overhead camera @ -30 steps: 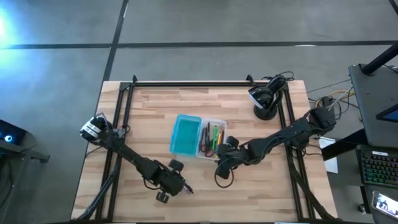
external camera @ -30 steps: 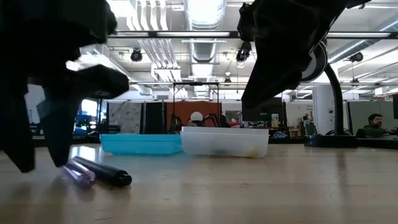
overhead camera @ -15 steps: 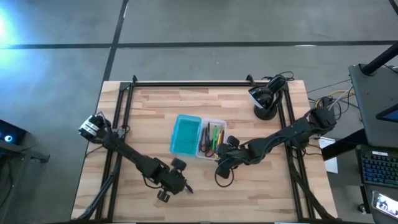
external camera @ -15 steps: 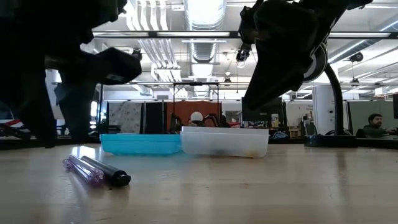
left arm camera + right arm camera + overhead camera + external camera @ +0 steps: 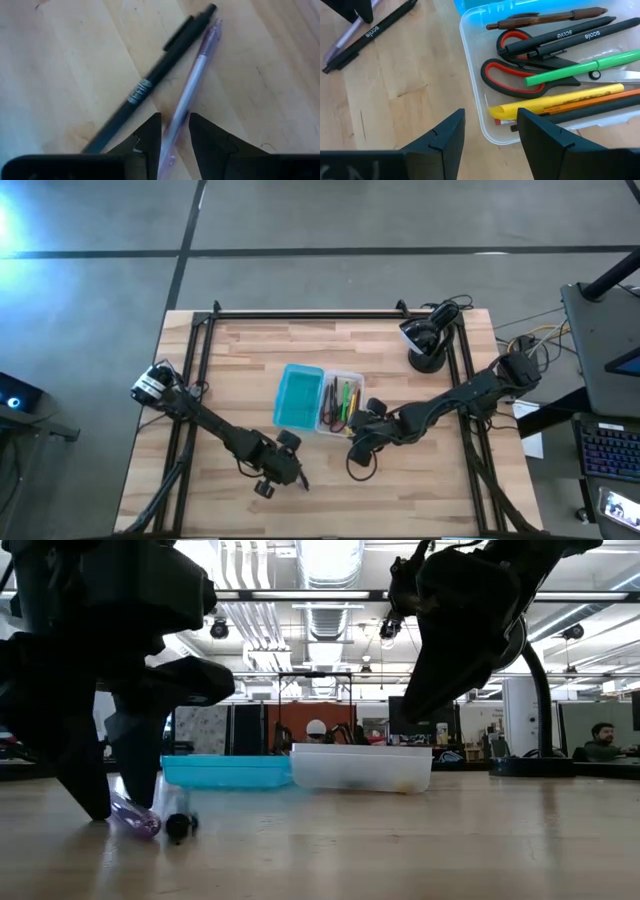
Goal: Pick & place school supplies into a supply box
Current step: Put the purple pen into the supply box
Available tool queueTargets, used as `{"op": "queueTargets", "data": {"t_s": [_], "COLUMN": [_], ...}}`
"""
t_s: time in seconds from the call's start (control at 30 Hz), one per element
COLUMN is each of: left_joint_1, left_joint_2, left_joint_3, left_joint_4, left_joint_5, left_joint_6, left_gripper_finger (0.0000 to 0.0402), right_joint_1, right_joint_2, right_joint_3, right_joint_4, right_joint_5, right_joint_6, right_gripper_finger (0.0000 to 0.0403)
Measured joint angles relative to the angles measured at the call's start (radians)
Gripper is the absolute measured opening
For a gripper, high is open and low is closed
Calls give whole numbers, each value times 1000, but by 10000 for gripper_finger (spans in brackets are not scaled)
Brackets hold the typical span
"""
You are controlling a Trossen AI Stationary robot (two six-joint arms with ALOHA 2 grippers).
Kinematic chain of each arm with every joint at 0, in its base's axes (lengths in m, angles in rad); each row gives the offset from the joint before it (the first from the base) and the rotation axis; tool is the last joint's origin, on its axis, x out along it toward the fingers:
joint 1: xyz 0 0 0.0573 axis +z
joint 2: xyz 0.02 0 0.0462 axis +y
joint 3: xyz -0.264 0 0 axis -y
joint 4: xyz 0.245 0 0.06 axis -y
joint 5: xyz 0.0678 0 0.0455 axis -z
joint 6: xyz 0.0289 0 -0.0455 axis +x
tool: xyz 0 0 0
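Observation:
A purple pen (image 5: 192, 75) and a black pen (image 5: 150, 82) lie side by side on the table near its front edge. They also show in the low view, purple (image 5: 135, 817) and black (image 5: 180, 826). My left gripper (image 5: 175, 120) stands on the table over them (image 5: 297, 477), part open around the purple pen. The clear supply box (image 5: 340, 402) holds red-handled scissors (image 5: 515, 80) and green (image 5: 585, 67), yellow, orange and black pens. Its teal lid (image 5: 298, 396) lies beside it on the left. My right gripper (image 5: 490, 130) is open and empty above the table, just near of the box (image 5: 358, 442). My left gripper has the purple pen's shaft (image 5: 177, 117) between its two fingers, toward one end. The fingers come from above, pointing down, one on each side of the pen. The pen lies flat on the table, and the black pen passes close beside one finger (image 5: 147, 132).
A black desk lamp (image 5: 428, 345) with cables sits at the table's far right corner. A black frame rail (image 5: 300, 313) runs along the far edge. Bare wood lies between the box and the front edge.
My left gripper has moved only slightly, staying low over the purple pen. The black pen has turned about on the table, so that one end now points toward the near edge.

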Motion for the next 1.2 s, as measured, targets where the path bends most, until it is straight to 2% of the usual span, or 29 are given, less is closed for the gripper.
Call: {"op": "queueTargets", "data": {"t_s": [0.27,0.53,0.63,0.77,0.93,1.1,1.2], "left_joint_1": [12,15,15,16,21,39,95], "left_joint_2": [12,13,14,14,4,-21,-32], "left_joint_3": [1,0,2,31,95,169,202], "left_joint_4": [-1,-6,-8,-42,-43,-3,49], "left_joint_5": [35,39,40,60,82,78,46], "left_joint_6": [-1,2,-55,-182,-480,-742,-958], "left_gripper_finger": [84,17,15,15,14,13,13], "right_joint_1": [0,7,22,37,43,40,40], "right_joint_2": [0,-15,-42,-112,-246,-377,-456], "right_joint_3": [-1,-3,-3,-3,-6,-38,-74], "right_joint_4": [-20,-25,-57,-151,-321,-479,-538], "right_joint_5": [1,20,82,220,390,463,484], "right_joint_6": [0,0,19,114,332,558,687], "right_gripper_finger": [171,171,171,171,171,171,171]}}
